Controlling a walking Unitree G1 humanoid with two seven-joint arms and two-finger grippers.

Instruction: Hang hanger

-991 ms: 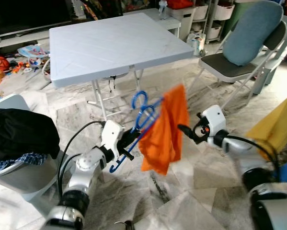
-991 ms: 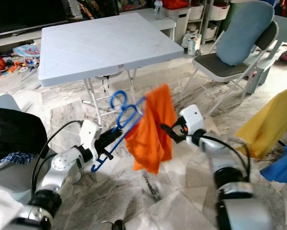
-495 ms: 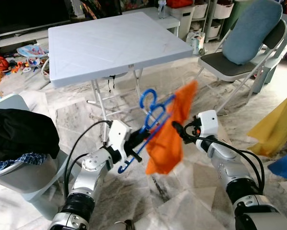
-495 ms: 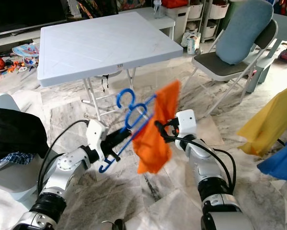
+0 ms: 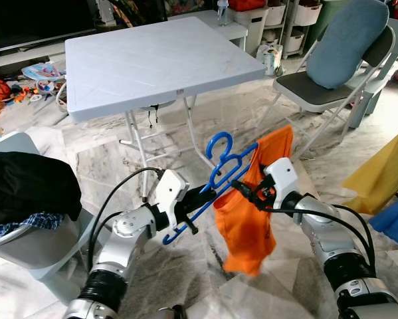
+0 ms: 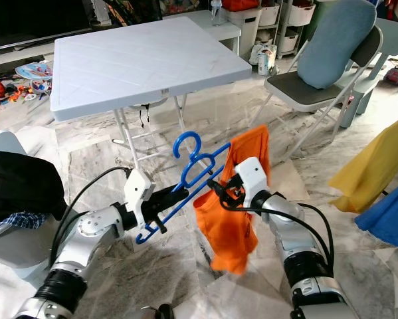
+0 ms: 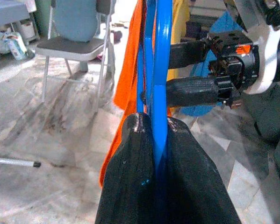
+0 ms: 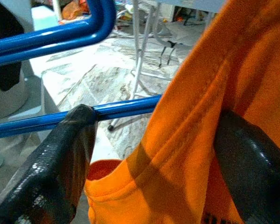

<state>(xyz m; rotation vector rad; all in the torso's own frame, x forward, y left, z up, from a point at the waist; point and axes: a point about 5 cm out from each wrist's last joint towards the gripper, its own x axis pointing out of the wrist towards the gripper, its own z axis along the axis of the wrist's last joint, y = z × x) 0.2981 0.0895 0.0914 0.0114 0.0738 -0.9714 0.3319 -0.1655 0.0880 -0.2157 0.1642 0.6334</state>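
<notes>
Over on the left a laundry basket (image 5: 26,242) sits heaped with dark clothes, well clear of the action; in front of it the left gripper (image 5: 200,197) has its two fingers pressed together on the lower bar of the blue hanger (image 5: 215,169), which is up in the air between the two arms with its hook pointing toward the white folding table (image 5: 152,60); the grip is far out at one end, so to my eye the hanger could swivel in the pinch if the cloth tugs on it; just to the right the orange shirt (image 5: 252,212) hangs half on, bunched along one side and drooping toward the marble floor (image 5: 205,279); the right gripper (image 5: 244,193) has its fingers spread apart, one resting against the blue bar and the other behind the fabric, so it pins nothing; if it pulls back now the shirt may slide off the sloped arm and drop; the folding chair (image 5: 331,73) stands further right, near enough to snag a wide swing.
</notes>
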